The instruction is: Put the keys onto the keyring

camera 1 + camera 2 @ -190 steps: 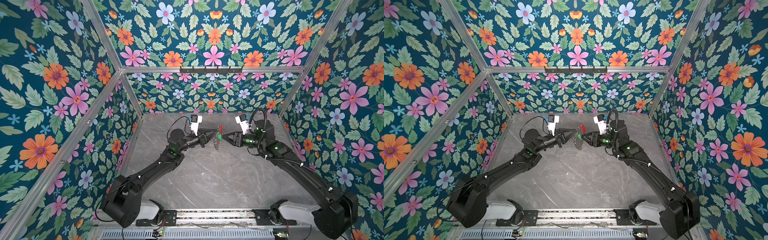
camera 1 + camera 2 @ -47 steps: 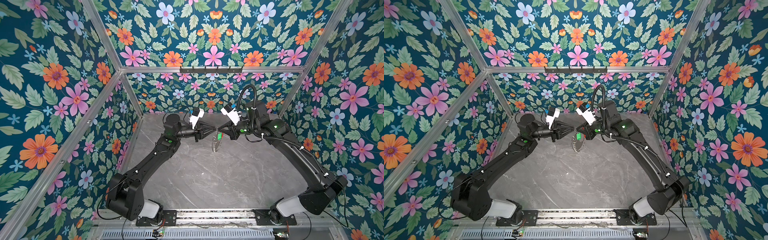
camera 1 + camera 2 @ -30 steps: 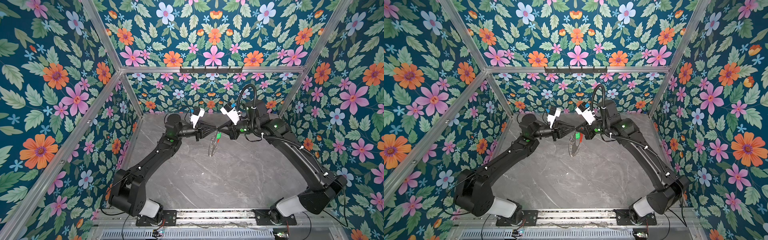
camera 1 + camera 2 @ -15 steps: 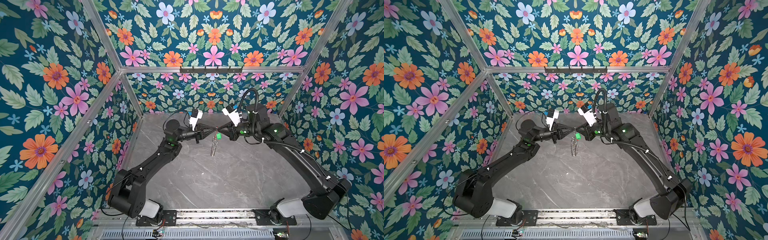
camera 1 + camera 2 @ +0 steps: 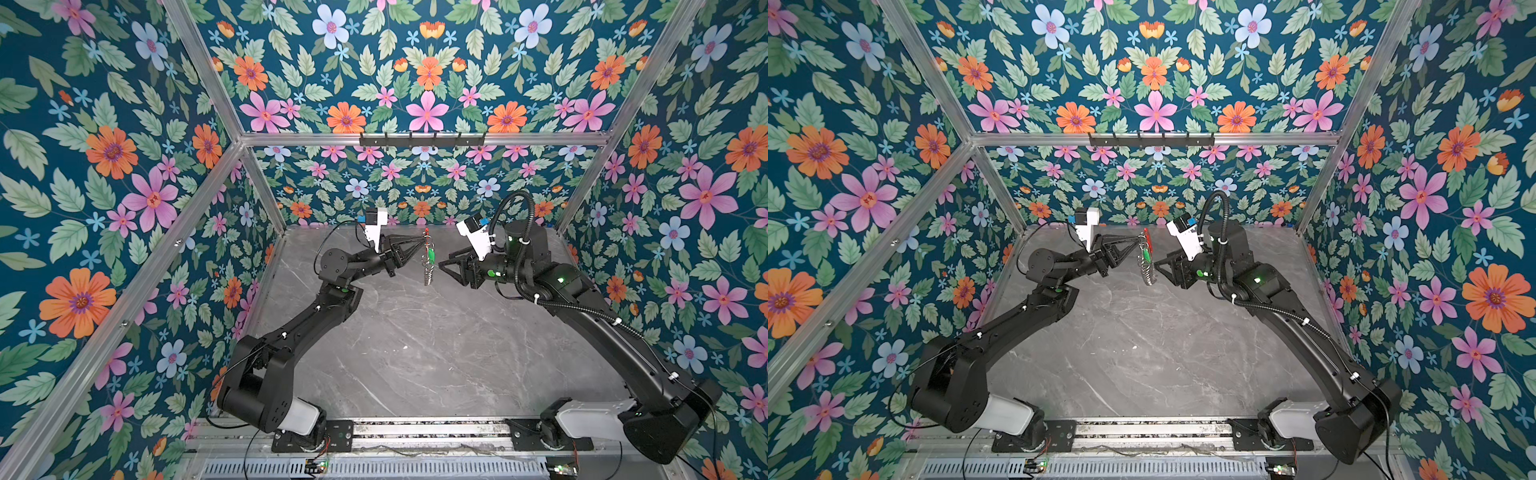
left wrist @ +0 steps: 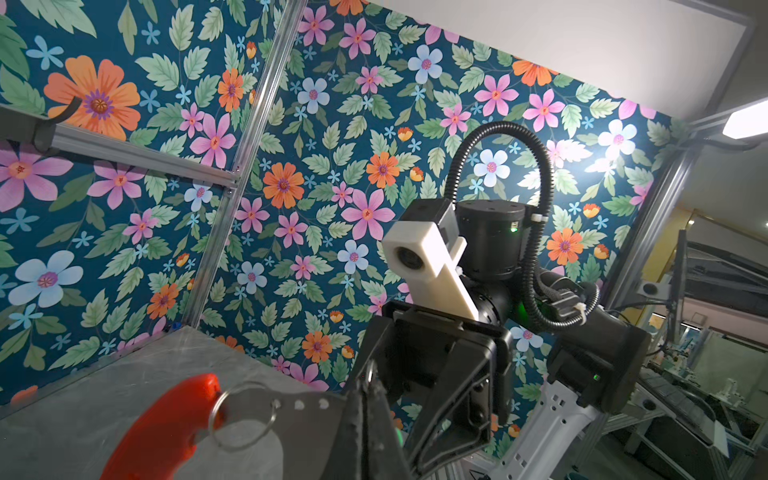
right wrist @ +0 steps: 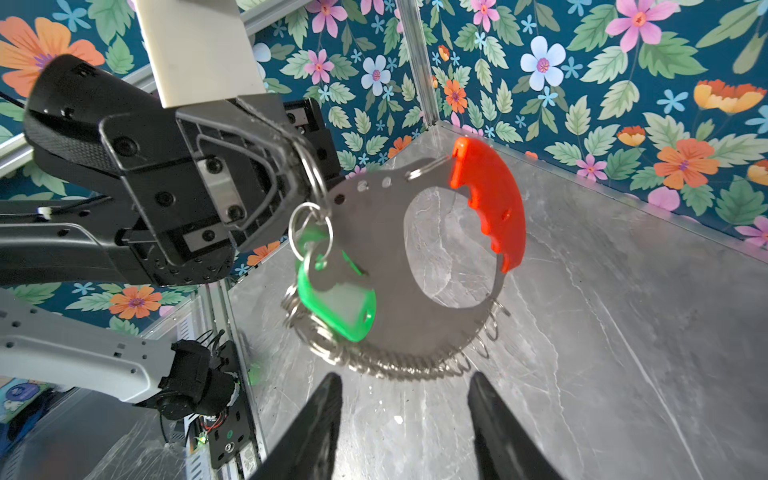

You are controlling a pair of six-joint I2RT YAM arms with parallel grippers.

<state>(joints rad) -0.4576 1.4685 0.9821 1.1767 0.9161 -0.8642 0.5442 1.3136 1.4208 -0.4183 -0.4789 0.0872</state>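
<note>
left pincer (image 5: 420,241) clamped tight on the keyring (image 7: 382,237) rim, holding it up off the tabletop (image 5: 415,340) | green key (image 7: 340,307) dangling from a small loop (image 7: 291,235) right by that grip | right pincer (image 7: 405,399) apart, nothing in it, just beside the ring's loopy edge, not touching

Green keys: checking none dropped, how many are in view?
1. The green key hangs on the keyring held up by the left gripper; others may hide behind it.
</note>
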